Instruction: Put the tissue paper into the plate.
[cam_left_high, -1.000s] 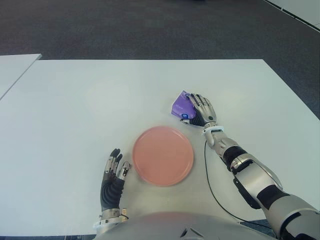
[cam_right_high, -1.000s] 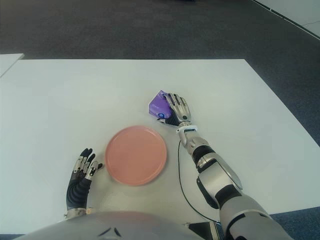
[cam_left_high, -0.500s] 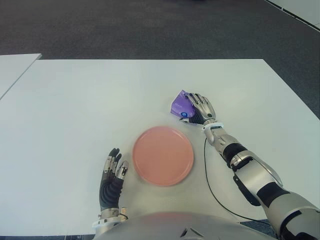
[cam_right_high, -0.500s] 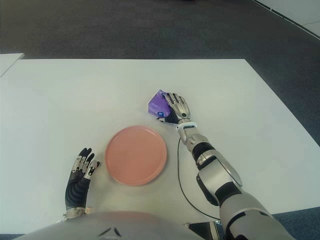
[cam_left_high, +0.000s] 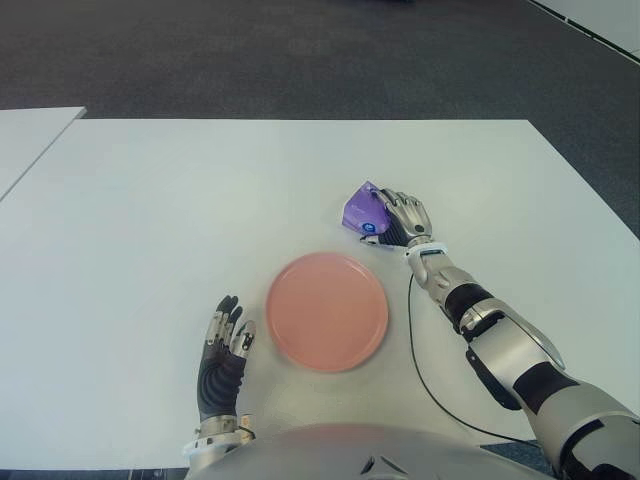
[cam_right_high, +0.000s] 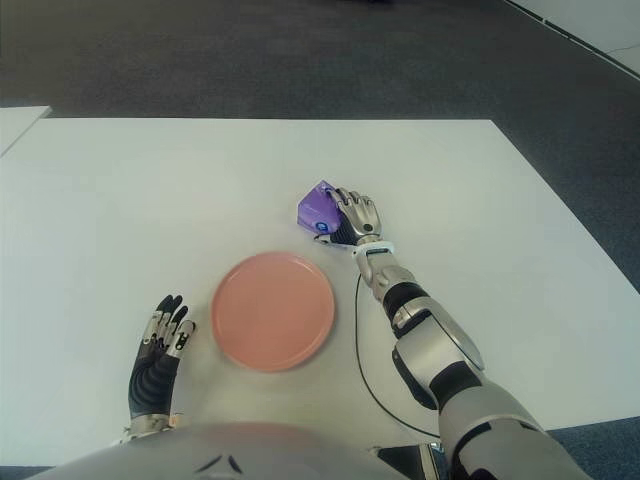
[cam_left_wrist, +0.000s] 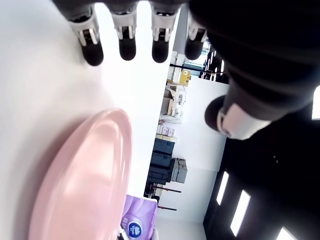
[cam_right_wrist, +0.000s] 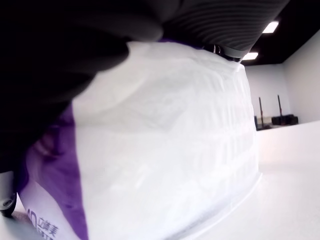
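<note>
One big white table (cam_left_high: 150, 220) held everything. A round pink plate (cam_left_high: 327, 311) sat near the robot, with nothing in it. The right hand (cam_left_high: 400, 221) was just past the plate's far right side, and its fingers were wrapped around a purple and white tissue pack (cam_left_high: 362, 211). The pack was on the table, not in the plate. The left hand (cam_left_high: 225, 350) was just to the left of the plate, its fingers straight, a little apart and holding nothing.

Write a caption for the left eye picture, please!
Right robot hand closes on the purple tissue pack beyond the pink plate.
</note>
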